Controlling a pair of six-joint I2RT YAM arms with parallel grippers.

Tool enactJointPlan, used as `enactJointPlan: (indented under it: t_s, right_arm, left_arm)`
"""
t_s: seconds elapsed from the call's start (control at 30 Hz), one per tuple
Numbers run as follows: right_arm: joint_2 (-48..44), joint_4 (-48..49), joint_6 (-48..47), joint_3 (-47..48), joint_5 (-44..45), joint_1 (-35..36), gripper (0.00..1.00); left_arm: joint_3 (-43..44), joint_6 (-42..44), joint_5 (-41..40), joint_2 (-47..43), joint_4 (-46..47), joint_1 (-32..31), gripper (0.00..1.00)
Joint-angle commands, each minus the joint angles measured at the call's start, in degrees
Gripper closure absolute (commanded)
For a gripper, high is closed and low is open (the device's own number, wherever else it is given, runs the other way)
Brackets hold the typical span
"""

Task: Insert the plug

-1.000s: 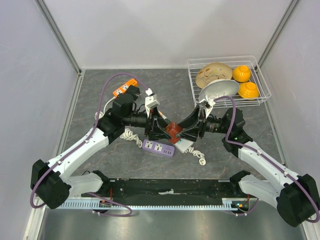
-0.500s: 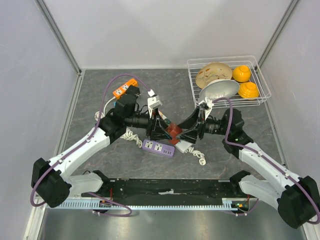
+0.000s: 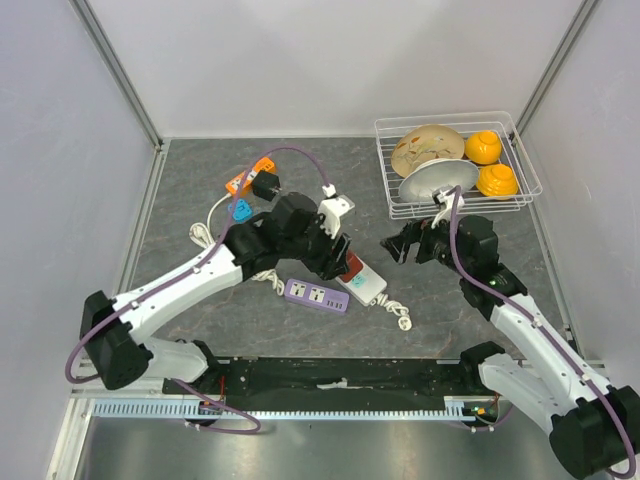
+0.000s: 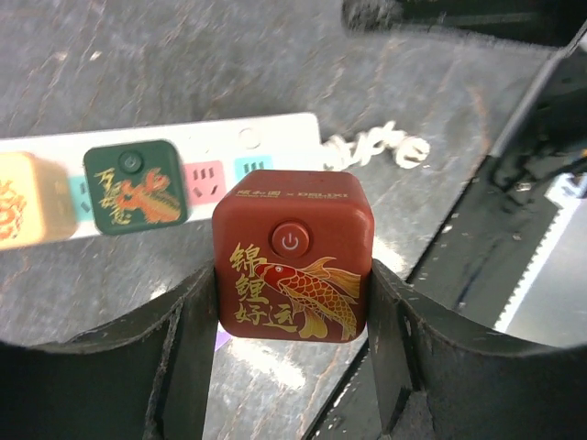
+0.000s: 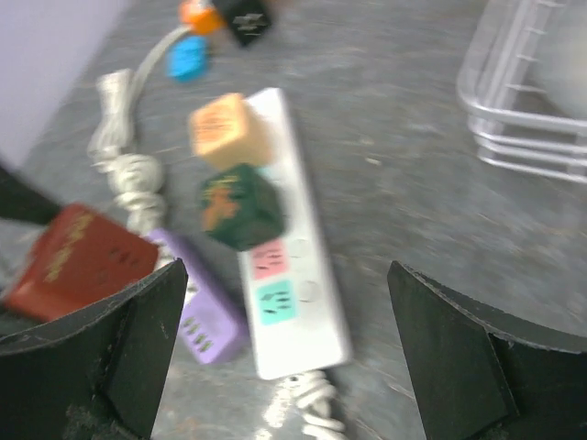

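My left gripper (image 3: 345, 262) is shut on a red cube plug (image 4: 293, 257) with a gold carp and a power button, and holds it above the table. In the left wrist view the white power strip (image 4: 229, 170) lies beyond the plug, with a green cube plug (image 4: 135, 186) and a cream cube plug (image 4: 23, 197) seated in it. Its pink and teal sockets are free. My right gripper (image 3: 400, 243) is open and empty, apart to the right. Its wrist view shows the strip (image 5: 293, 312), the green cube (image 5: 237, 206) and the red plug (image 5: 83, 261) at left.
A purple strip (image 3: 315, 296) lies beside the white one. A coiled white cable (image 3: 400, 315) trails from the strip's near end. Orange, black and blue adapters (image 3: 250, 185) lie at the back left. A wire basket (image 3: 390, 205) with bowls stands at the back right.
My right gripper has let go of the red plug and drawn back to the right. My left arm has swung round and now holds the plug alone near the strip.
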Motion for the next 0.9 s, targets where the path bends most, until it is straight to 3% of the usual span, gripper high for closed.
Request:
enactJointPlan:
  t_s: [0.0, 0.2, 0.87]
  right_arm:
    - [-0.5, -7.7, -0.5, 0.8, 20.7, -1.8, 0.02]
    - [0.1, -7.5, 2.7, -2.9, 30.1, -4.2, 0.02]
    - [-0.5, -3.6, 1.8, -6.0, 28.5, -5.7, 0.02]
  left_arm:
    - [5.1, 0.2, -14.4, 4.0, -4.6, -3.1, 0.98]
    - [8.3, -1.8, -18.8, 11.2, -4.4, -6.4, 0.98]
    - [10.8, -4.3, -21.6, 21.4, 0.1, -9.4, 0.98]
